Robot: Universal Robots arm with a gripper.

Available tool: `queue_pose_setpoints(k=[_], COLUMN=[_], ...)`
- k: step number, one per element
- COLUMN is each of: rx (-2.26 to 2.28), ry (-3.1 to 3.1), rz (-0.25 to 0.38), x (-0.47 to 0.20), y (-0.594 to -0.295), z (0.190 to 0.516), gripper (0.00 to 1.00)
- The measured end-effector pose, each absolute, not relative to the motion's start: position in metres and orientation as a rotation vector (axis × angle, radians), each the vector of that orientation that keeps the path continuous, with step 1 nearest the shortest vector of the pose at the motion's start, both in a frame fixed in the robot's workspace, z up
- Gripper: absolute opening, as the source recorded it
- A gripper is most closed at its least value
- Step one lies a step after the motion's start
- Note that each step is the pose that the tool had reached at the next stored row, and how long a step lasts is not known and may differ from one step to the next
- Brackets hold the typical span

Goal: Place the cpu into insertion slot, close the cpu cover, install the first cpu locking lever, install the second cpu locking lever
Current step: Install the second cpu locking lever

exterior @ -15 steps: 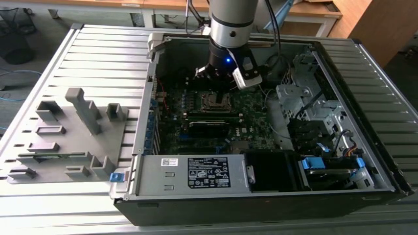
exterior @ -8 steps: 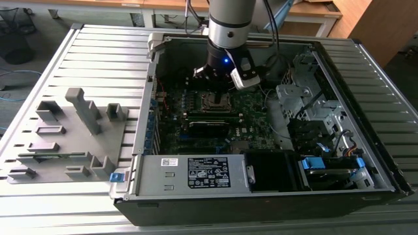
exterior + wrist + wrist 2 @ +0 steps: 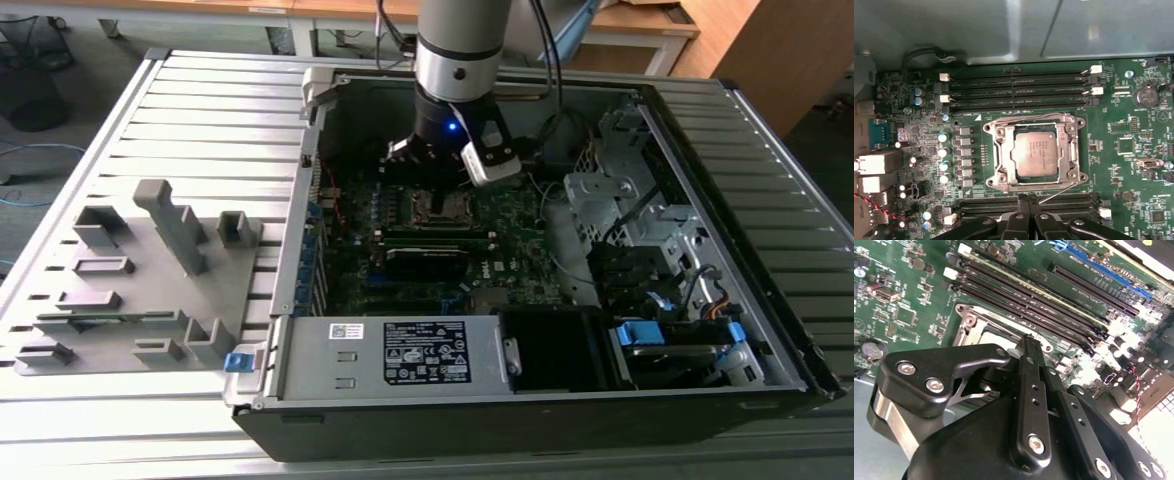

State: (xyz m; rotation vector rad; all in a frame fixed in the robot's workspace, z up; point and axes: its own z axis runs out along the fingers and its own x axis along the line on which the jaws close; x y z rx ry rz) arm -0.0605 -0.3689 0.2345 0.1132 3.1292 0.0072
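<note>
One open computer case (image 3: 747, 330) lies on its side on a ribbed metal table (image 3: 214, 110), and inside it a green motherboard (image 3: 1124, 165) is bedded flat, dotted with small cylindrical capacitors and crossed by long black memory slots (image 3: 1019, 92); at the board's middle in the first wrist view sits the insertion slot (image 3: 1000, 150), a square socket with a bright metal rim, and within it rests the cpu (image 3: 1036, 156), a flat square chip with a dull silver-grey top, lying level in its seat; the cpu cover (image 3: 1066, 150), a thin shiny frame, appears to lie down around the chip, though whether it is latched cannot be told; a thin wire lever (image 3: 1059, 192) slants from the socket's 5 o'clock corner toward 6 o'clock; the gripper (image 3: 1027, 200), matt black with bolted finger links, hangs just at 6 o'clock of the socket in that view, its two fingers pressed together with no gap between and nothing held; in the exterior view the arm's silver column (image 3: 461, 40) stands over the socket, and at 9 o'clock of the case a grey plastic fixture (image 3: 134, 290) of upright blocks rests on the table; a boxy power supply (image 3: 387, 355) with a white label fills the case at 6 o'clock.
</note>
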Motion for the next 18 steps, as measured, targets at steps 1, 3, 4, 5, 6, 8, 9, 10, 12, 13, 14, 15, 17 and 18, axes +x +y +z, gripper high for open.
queue_pose_setpoints(k=[1, 3, 4, 5, 6, 8, 9, 10, 12, 13, 14, 15, 17, 18], rx=[0.113, 0.113, 0.113, 0.113, 0.113, 0.113, 0.113, 0.113, 0.113, 0.113, 0.113, 0.113, 0.113, 0.113], ry=[3.129, 3.129, 3.129, 3.128, 3.128, 3.127, 3.127, 3.126, 3.126, 3.125, 3.124, 3.123, 3.122, 3.121], rz=[0.007, 0.007, 0.007, 0.007, 0.007, 0.007, 0.006, 0.006, 0.007, 0.007, 0.007, 0.007, 0.007, 0.007], x=[-0.062, -0.0637, -0.0637, -0.0638, -0.0638, -0.0639, -0.0639, -0.064, -0.0639, -0.064, -0.0644, -0.0652, -0.0676, -0.0687], y=[-0.3689, -0.3689, -0.369, -0.3691, -0.3693, -0.3702, -0.3706, -0.3709, -0.3717, -0.372, -0.3722, -0.3724, -0.3729, -0.3733], z=[0.234, 0.2333, 0.2333, 0.2332, 0.2332, 0.2332, 0.2332, 0.2332, 0.2331, 0.2331, 0.2329, 0.2326, 0.2312, 0.2303], gripper=[0.11, 0.11, 0.11, 0.11, 0.11, 0.11, 0.11, 0.11, 0.11, 0.11, 0.11, 0.11, 0.11, 0.11])
